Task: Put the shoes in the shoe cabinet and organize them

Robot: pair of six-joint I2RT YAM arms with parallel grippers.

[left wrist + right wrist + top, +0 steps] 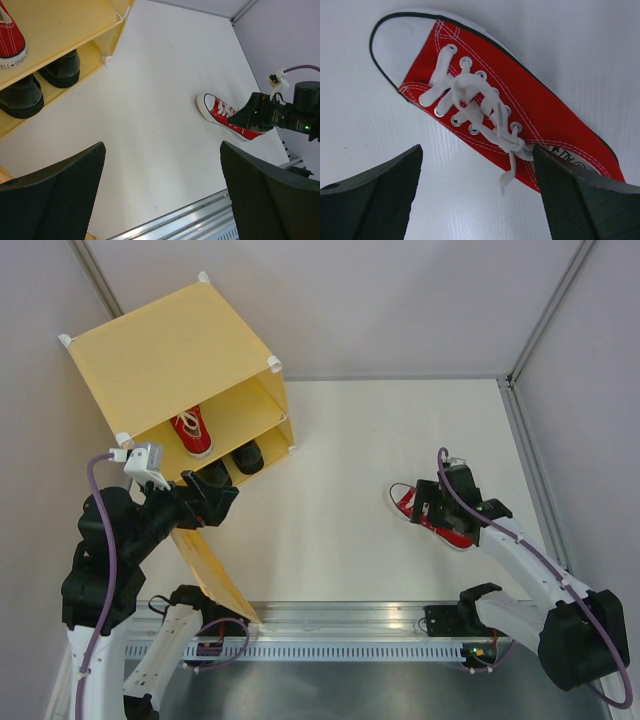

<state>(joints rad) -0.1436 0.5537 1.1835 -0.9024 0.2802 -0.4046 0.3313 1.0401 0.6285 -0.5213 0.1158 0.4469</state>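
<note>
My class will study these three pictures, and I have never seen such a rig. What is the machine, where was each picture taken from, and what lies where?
Two robot arms stand at a white table. One picture looks down from above; the other two come from cameras on the wrists. The yellow cabinet stands open, one red sneaker on its shelf, two black loafers below. The left gripper is open and empty. The right gripper, also open, hangs over the second red sneaker on the table.

Two red sneakers (192, 432) (405, 500) were counted, two black loafers (248, 456) (212, 477), one yellow cabinet (170, 350) with one shelf (245, 405) and one door (215, 575), two arms (105, 560) (520, 550), one left hand (218, 502), one right hand (432, 505), one table (330, 530).
</note>
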